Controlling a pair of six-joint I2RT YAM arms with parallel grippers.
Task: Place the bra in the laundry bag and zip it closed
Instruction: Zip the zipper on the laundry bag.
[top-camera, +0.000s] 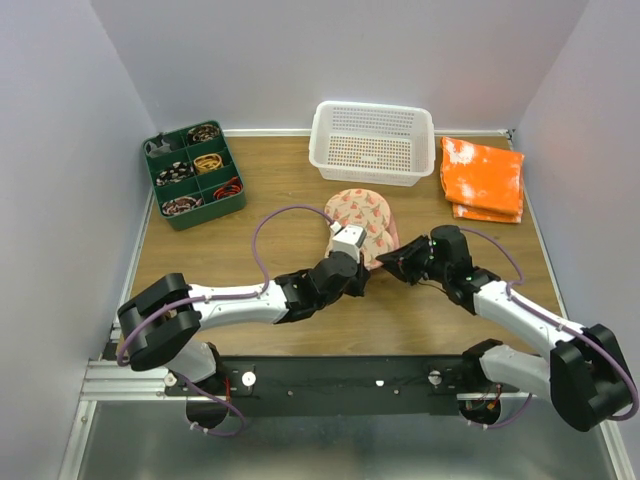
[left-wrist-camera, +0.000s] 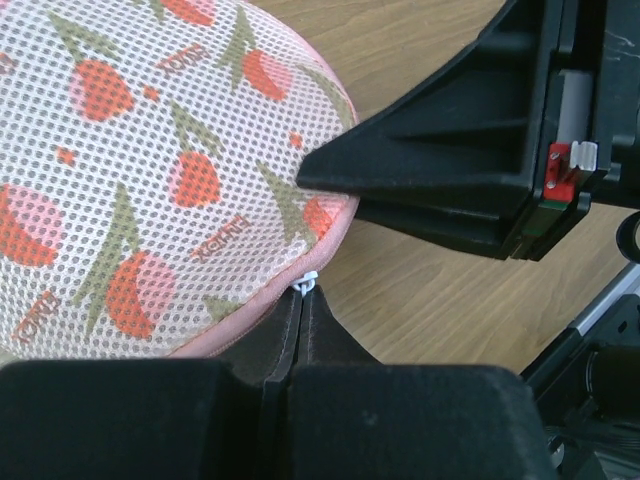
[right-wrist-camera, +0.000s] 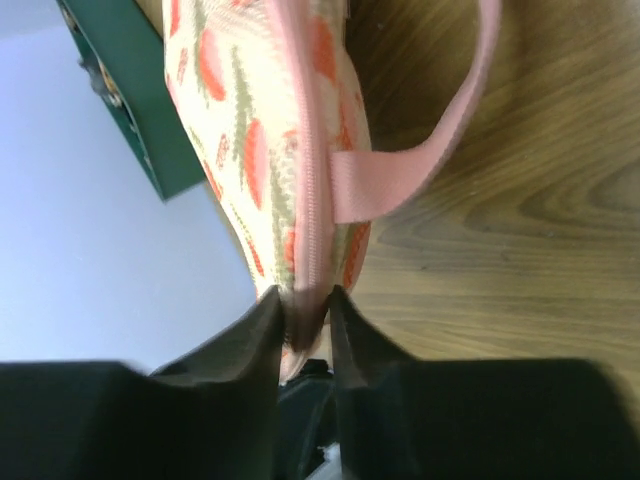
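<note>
The laundry bag (top-camera: 360, 212) lies shut on the wooden table, pale pink mesh with red fruit print (left-wrist-camera: 150, 180). At its near edge my left gripper (top-camera: 360, 266) (left-wrist-camera: 303, 296) is shut, with the white zipper pull (left-wrist-camera: 306, 284) pinched at its fingertips. My right gripper (top-camera: 388, 263) (right-wrist-camera: 306, 300) comes in from the right and squeezes the bag's zippered rim (right-wrist-camera: 312, 180) between its fingers. A pink strap (right-wrist-camera: 420, 160) loops off the bag's side. The bra is hidden from every view.
A white perforated basket (top-camera: 372, 140) stands behind the bag. An orange-and-white folded cloth (top-camera: 482, 178) lies at the back right. A green compartment tray (top-camera: 192, 173) (right-wrist-camera: 130, 100) sits at the back left. Both grippers nearly touch.
</note>
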